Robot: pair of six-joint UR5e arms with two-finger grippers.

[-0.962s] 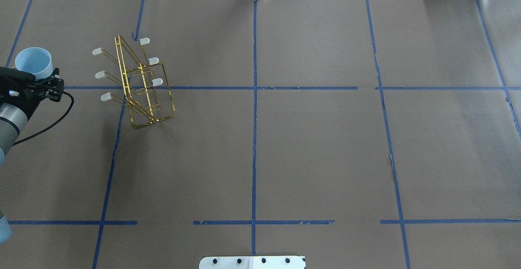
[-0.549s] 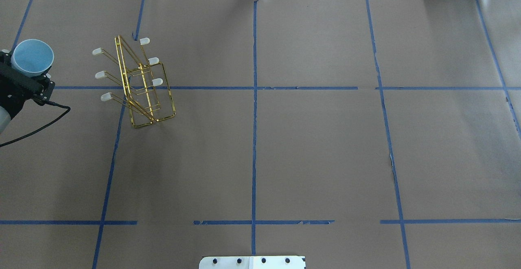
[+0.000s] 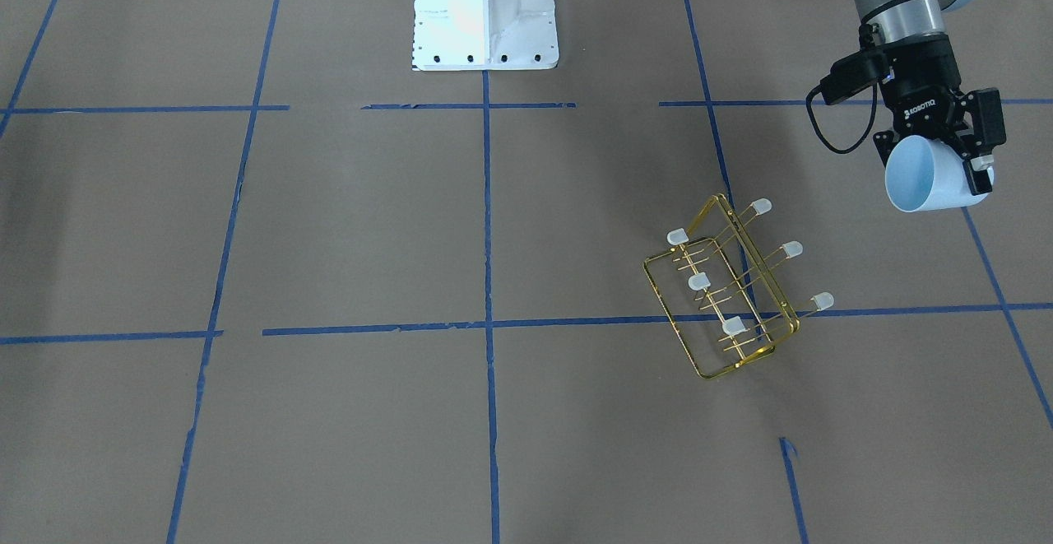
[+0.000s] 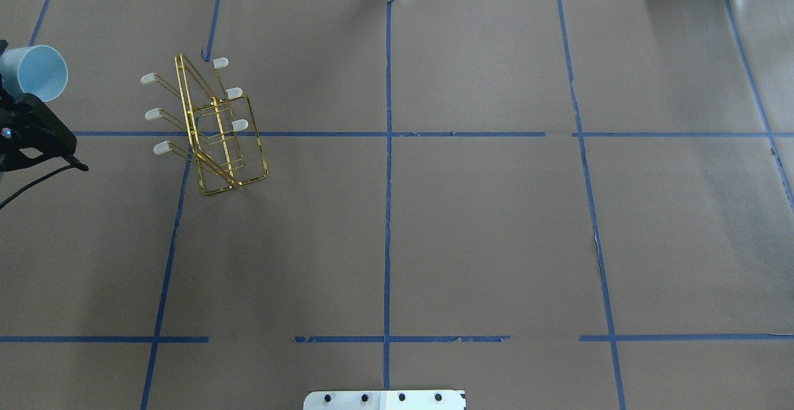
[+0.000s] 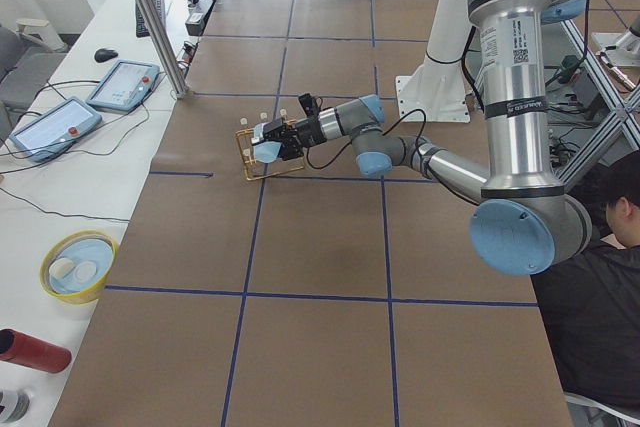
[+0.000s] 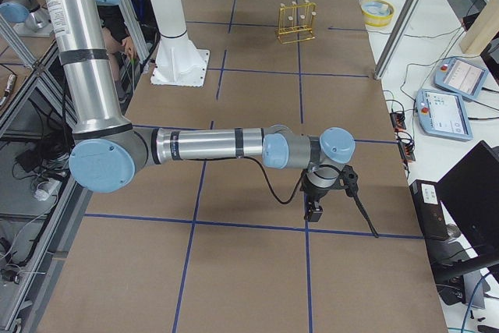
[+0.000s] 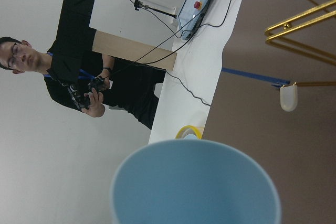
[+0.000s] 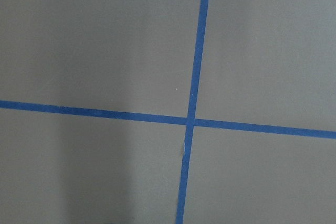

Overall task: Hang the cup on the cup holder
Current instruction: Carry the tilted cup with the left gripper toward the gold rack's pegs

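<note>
Cup (image 4: 37, 74), pinched in left pincer (image 3: 946, 149), now hangs higher over the desk (image 4: 434, 242) and tilts mouth-first toward the cup holder (image 4: 208, 143) (well apart yet); prong approach judged next.

Brown table (image 4: 496, 242) gridded with blue tape (image 4: 387, 242); white bench (image 5: 125, 162) alongside.

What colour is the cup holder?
The cup holder is gold wire with whitish prong caps, clearest in the front-facing view.

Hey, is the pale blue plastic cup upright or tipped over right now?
Tipped. The pale blue plastic cup lies sideways in the left tool, its open mouth facing the gold wire rack.
</note>
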